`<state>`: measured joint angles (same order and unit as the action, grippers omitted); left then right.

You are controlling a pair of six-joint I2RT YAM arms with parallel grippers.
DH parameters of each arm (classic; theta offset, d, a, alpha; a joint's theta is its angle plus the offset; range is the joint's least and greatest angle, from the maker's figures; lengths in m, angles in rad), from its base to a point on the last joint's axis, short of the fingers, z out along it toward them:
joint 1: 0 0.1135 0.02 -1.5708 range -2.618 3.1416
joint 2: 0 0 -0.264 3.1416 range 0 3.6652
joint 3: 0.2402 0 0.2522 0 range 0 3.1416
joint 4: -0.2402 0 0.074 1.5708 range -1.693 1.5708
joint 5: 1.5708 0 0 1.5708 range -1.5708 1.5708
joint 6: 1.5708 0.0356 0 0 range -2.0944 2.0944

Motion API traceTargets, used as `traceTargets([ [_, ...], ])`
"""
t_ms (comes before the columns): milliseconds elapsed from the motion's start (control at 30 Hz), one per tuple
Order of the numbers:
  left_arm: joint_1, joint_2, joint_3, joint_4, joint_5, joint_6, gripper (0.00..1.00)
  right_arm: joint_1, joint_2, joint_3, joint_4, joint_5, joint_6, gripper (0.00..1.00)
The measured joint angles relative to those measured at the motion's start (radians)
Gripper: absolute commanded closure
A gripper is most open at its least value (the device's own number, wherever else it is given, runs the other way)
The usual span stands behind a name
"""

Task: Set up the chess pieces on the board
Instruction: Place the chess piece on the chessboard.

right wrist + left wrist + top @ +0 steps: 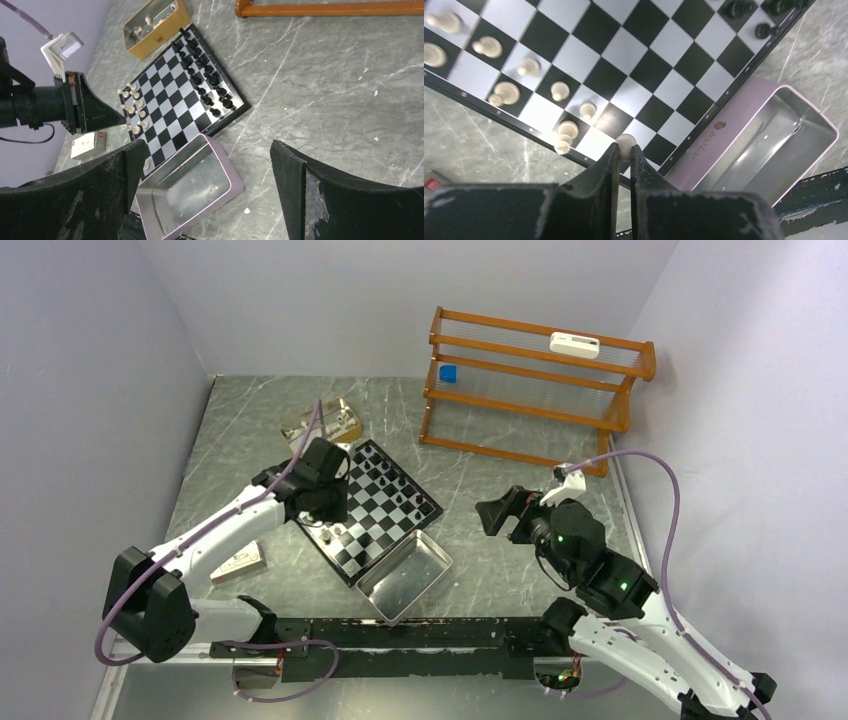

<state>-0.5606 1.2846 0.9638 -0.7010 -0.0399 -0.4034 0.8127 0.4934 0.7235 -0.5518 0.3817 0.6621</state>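
The checkered board [378, 502] lies in the middle of the table, also in the left wrist view [624, 75] and the right wrist view [175, 95]. Several cream pieces [506, 92] stand along its near-left rows, and black pieces [764, 30] line the far side. My left gripper [624, 149] hovers over the board's left side, shut on a small cream piece [626, 141] pinched at its tips. From above, the left gripper [325, 508] sits over the board's left edge. My right gripper [208, 145] [500, 515] is open and empty, raised to the right of the board.
A shiny metal tray [433, 552] rests against the board's near corner. A gold box [322, 425] holding a few pieces sits behind the board. A wooden rack [535, 390] stands at the back right. A small card box [238, 562] lies at the left.
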Motion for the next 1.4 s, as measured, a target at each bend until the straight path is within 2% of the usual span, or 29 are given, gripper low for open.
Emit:
traceTargets([
  [267, -0.067, -0.008, -0.107, 0.041, -0.021, -0.064, 0.87, 0.000, 0.050, 0.000, 0.001, -0.003, 0.000, 0.00],
  [667, -0.119, 0.027, -0.138, 0.104, -0.105, -0.084, 0.86, 0.000, 0.070, 0.000, 0.015, -0.008, 0.000, 0.00],
  [1400, -0.129, 0.070, -0.193, 0.169, -0.166, -0.091, 0.86, 0.000, 0.069, 0.000, 0.019, -0.008, 0.000, 0.00],
])
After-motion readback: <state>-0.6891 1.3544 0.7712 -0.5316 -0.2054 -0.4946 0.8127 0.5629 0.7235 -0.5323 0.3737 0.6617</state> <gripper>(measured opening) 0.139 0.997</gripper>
